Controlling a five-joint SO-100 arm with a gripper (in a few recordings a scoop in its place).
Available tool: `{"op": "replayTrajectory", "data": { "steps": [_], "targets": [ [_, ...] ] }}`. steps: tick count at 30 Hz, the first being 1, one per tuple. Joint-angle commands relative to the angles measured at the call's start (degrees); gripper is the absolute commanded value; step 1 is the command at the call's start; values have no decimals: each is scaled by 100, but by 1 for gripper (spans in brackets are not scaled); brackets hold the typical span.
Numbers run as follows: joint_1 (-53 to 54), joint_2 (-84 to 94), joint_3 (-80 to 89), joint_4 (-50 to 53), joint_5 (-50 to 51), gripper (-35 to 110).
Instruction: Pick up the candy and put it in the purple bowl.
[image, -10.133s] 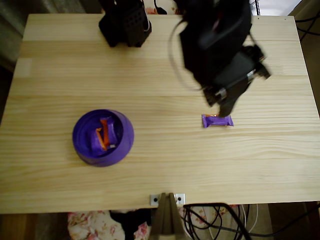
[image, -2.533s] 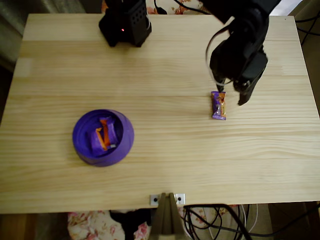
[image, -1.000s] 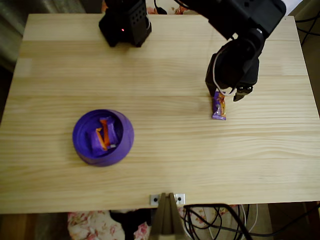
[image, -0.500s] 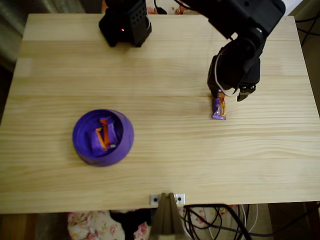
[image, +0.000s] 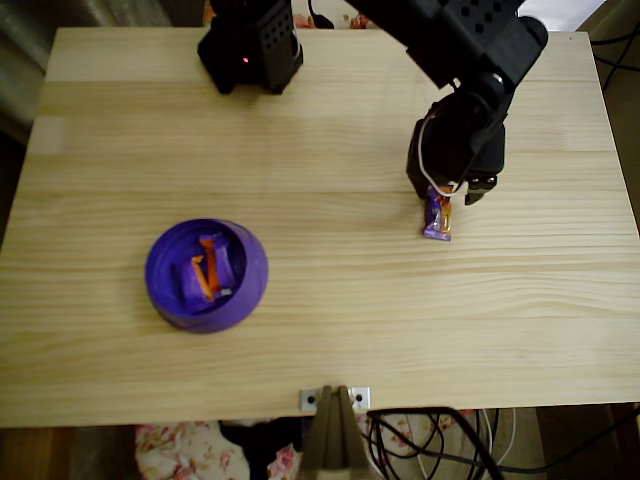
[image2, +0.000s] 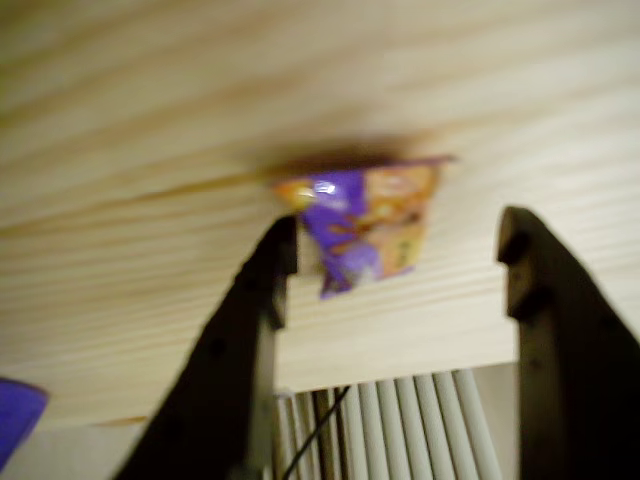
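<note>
the end effector (image2: 400, 250), fingers part open, straddles the candy (image2: 365, 225) lying flat on the worktop (image: 330, 330), well apart from the purple bowl (image: 206, 275). the blurred wrapper looks light, thin and probably slippery; gripping across its middle, not the crimped ends, seems safest.

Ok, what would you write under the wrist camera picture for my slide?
Open gripper straddling the candy on the wooden table, one finger beside the wrapper.
</note>
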Motion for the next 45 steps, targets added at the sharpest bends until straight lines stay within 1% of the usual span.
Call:
{"op": "replayTrajectory", "data": {
  "steps": [1, 16, 18, 21, 27, 29, 30, 33, 38, 45],
  "targets": [
    [-44, 606, -18, -70, -44, 37],
    [167, 158, -158, -114, 114, 36],
    [149, 62, -211, -114, 193, 31],
    [141, -79, -264, -141, 281, 30],
    [141, -343, -510, -53, 378, 21],
    [141, -343, -510, -79, 396, 13],
    [141, -343, -510, -88, 396, 11],
    [149, -308, -519, -79, 378, 10],
    [149, -316, -580, 44, 466, 3],
    [264, -18, -712, 272, 510, 3]
  ]
}}
